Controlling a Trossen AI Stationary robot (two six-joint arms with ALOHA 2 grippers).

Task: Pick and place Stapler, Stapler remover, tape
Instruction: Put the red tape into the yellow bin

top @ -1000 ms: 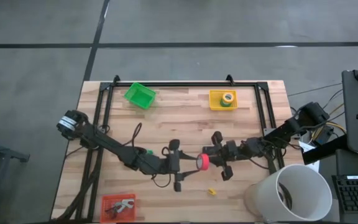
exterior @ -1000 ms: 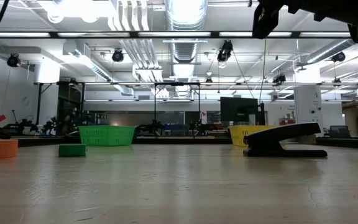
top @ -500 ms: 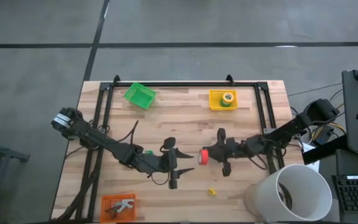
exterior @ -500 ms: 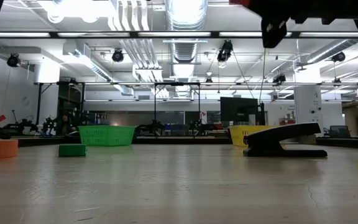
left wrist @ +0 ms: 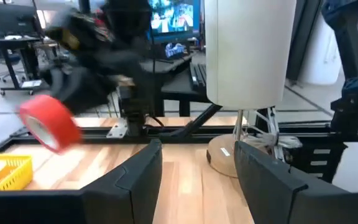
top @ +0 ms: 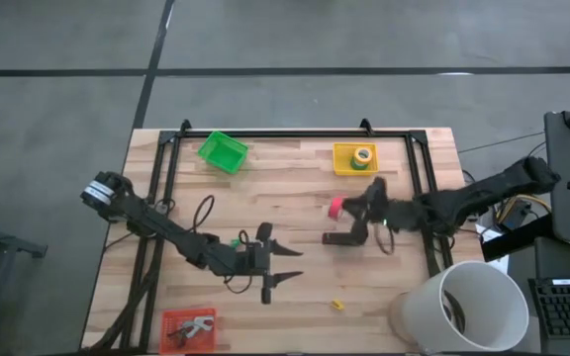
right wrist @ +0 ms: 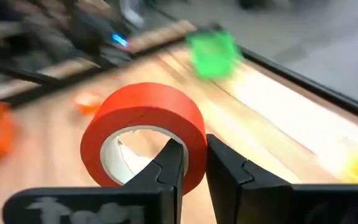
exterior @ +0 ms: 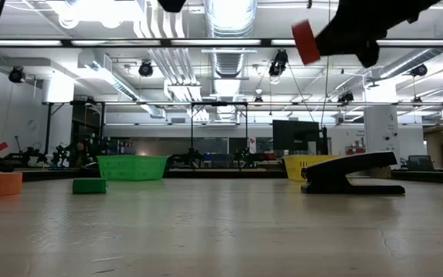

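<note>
My right gripper (top: pixel 340 210) is shut on a red tape roll (top: pixel 335 206) and holds it in the air over the table's middle; the roll also shows in the low view (exterior: pixel 306 41) and the left wrist view (left wrist: pixel 48 122). The black stapler (top: pixel 342 238) lies flat on the table just near of it, and shows in the low view (exterior: pixel 352 173). My left gripper (top: pixel 283 263) is open and empty, left of the stapler, pointing toward the table's right. An orange bin (top: pixel 188 326) at the near left holds a metal stapler remover. My right gripper holds the red roll by its wall (right wrist: pixel 194 146), one finger (right wrist: pixel 166 165) inside the hole and the other (right wrist: pixel 229 171) outside. The roll stands on edge in the hold, lifted clear of the table.
A yellow bin (top: pixel 355 158) with a green tape roll stands at the far right, a green bin (top: pixel 223 151) at the far left. A small green block (top: pixel 236 240) and a small yellow piece (top: pixel 336 305) lie on the table. A white cylinder (top: pixel 468 307) stands at the near right corner.
My right gripper has carried the red tape roll toward the far right, away from my left gripper, uncovering the stapler on the table. My left gripper has drawn back a little toward the table's left and near edge and stays open.
</note>
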